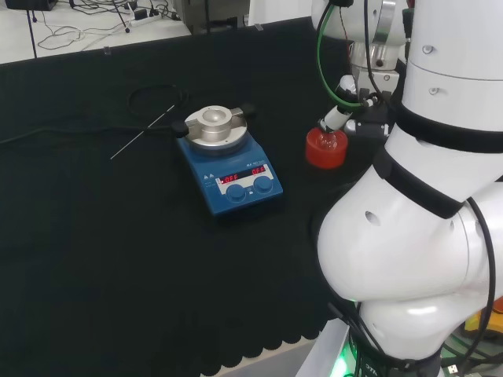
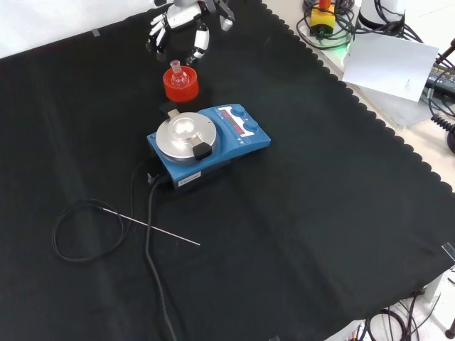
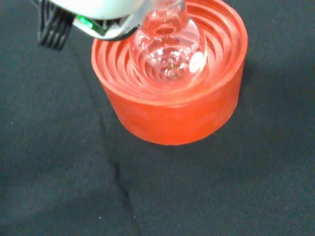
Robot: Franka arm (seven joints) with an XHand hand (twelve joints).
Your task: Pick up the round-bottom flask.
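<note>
While the hand [image 2: 186, 27] hangs at the far end of the black cloth [image 2: 306, 213] in the front view, its fingers [image 2: 157, 32] are spread apart and pointing down, holding nothing. Just below them stands the round-bottom flask [image 2: 178, 77], a small clear glass bulb with a short neck, seated upright in a red ribbed stand [image 2: 180, 89]. In the front view the fingertips reach down to either side of the flask's neck, though I cannot tell whether any of them touch the glass.

From the wrist view the flask [image 3: 167, 46] sits in the middle of the stand's [image 3: 172, 113] ribbed bowl, and a blurred white part of the hand [image 3: 93, 10] overlaps its neck.

Just in front of the stand, in the front view, sits a blue hotplate stirrer [image 2: 210, 145] with a round metal top. A black cable [image 2: 153, 249] runs from it toward the near edge, and a thin metal probe [image 2: 153, 227] lies on the cloth beside a looped wire [image 2: 85, 231].

In the head view the stand [image 1: 325, 149] is to the right of the stirrer [image 1: 228, 169], close by the arm's white links [image 1: 424, 212].
</note>
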